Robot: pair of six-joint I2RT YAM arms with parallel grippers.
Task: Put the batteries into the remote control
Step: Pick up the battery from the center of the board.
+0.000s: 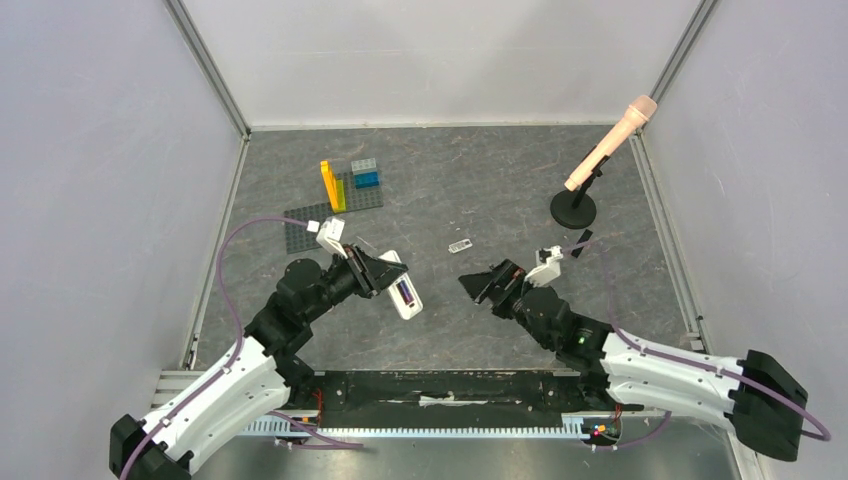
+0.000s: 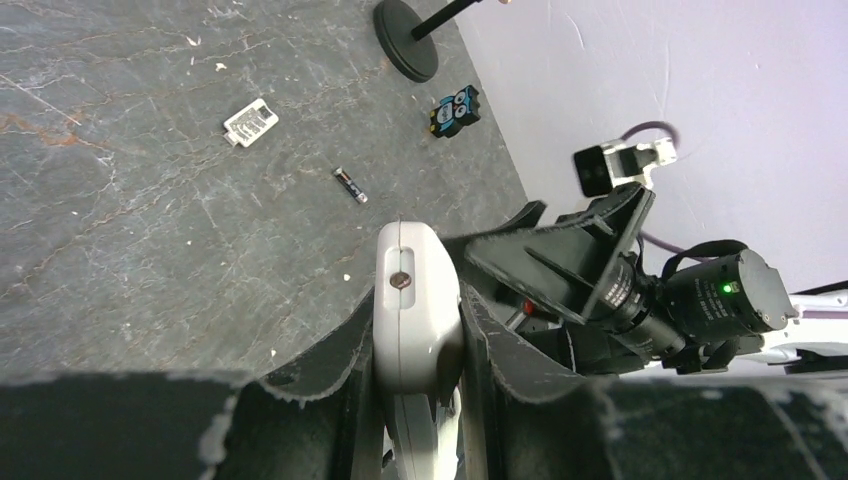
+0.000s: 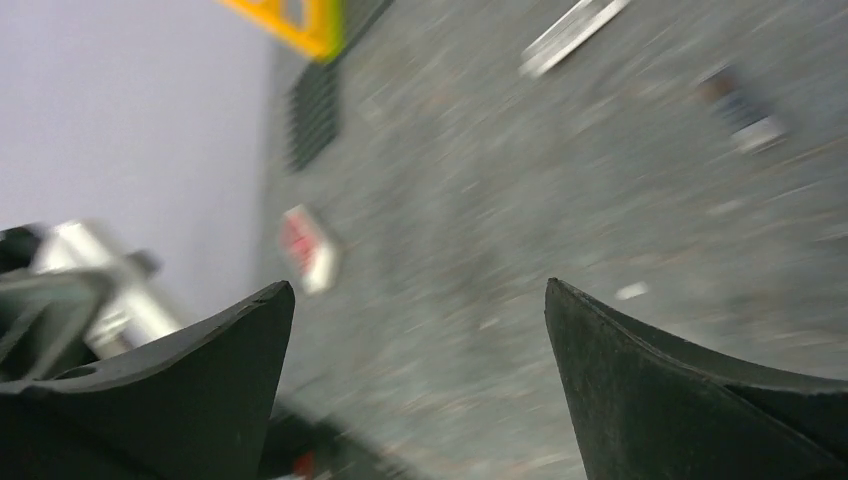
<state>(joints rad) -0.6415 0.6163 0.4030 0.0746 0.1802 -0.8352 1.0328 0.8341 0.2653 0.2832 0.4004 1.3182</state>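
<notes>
From above: white remote control clamped in the left gripper; right gripper near it, spread wide, holding nothing. From the left wrist: fingers pinching the remote control's sides, one dark battery loose on the table beyond. From the right wrist: blurred, nothing between the parted jaws.

Even, diffuse overhead light; faint shadows are cast on the grey marbled tabletop. Right wrist view is smeared by motion blur; the others are sharp.
</notes>
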